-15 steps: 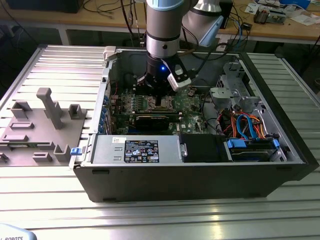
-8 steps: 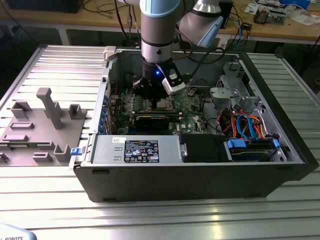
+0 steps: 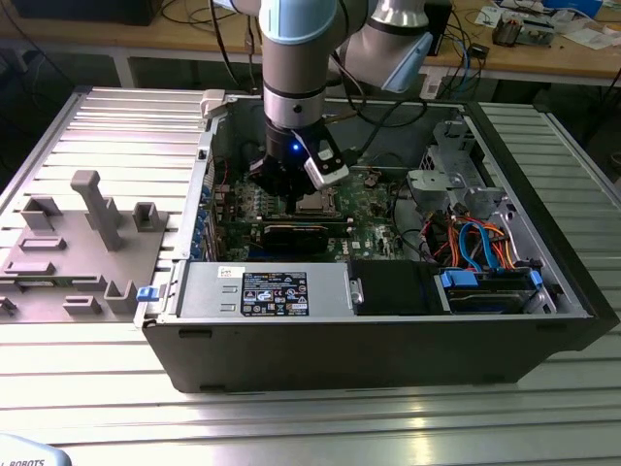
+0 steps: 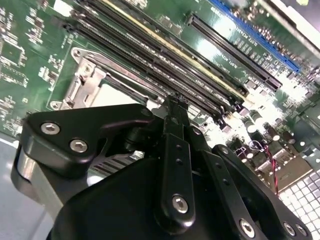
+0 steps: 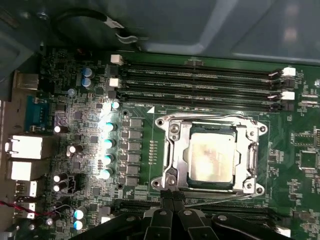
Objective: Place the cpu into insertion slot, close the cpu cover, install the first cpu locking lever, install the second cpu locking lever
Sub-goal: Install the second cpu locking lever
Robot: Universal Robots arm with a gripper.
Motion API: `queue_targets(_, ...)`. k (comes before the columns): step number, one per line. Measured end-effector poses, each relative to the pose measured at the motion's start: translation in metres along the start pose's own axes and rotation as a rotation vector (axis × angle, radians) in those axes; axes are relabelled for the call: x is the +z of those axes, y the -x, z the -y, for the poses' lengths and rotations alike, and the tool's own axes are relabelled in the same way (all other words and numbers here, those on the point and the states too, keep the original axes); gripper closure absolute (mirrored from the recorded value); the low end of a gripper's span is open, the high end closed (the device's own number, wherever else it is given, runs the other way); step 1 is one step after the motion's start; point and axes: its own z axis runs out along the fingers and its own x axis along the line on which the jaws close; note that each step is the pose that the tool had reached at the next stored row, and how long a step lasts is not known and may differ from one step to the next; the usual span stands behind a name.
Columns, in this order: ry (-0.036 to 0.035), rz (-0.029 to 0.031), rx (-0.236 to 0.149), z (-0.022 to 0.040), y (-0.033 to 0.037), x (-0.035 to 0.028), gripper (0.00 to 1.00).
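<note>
With its fingers pressed shut on nothing, the gripper [image 5: 172,197] hovers at the edge of the cpu cover [image 5: 180,150], closed over the cpu [image 5: 212,155].

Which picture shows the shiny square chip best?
The first wrist view: the cpu faces the camera inside its metal frame. In the second wrist view the claw hides most of it; in the exterior view it is tiny.

Ribbed aluminium-profile table [image 3: 320,427] spans foreground, light glare on slats. Open dark computer case [image 3: 388,340] rests on it. Grey moulded fixture tray [image 3: 78,243] lies on table toward exterior view's left, well apart from case interior. Wooden workbench [image 3: 543,53] runs along back, cluttered with cables and papers. Dark shadow beneath bench.
</note>
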Motion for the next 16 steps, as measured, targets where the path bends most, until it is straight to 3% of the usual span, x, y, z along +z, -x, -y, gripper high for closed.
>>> queue_targets(3, 0.018, 0.001, -0.003, 0.003, -0.0054, 0.002, 0.89)
queue_targets(9, 0.0306, 0.0015, -0.009, 0.0051, -0.0065, 0.0065, 0.89)
queue_targets(16, 0.0528, 0.0021, -0.023, 0.0054, -0.0071, 0.0117, 0.89)
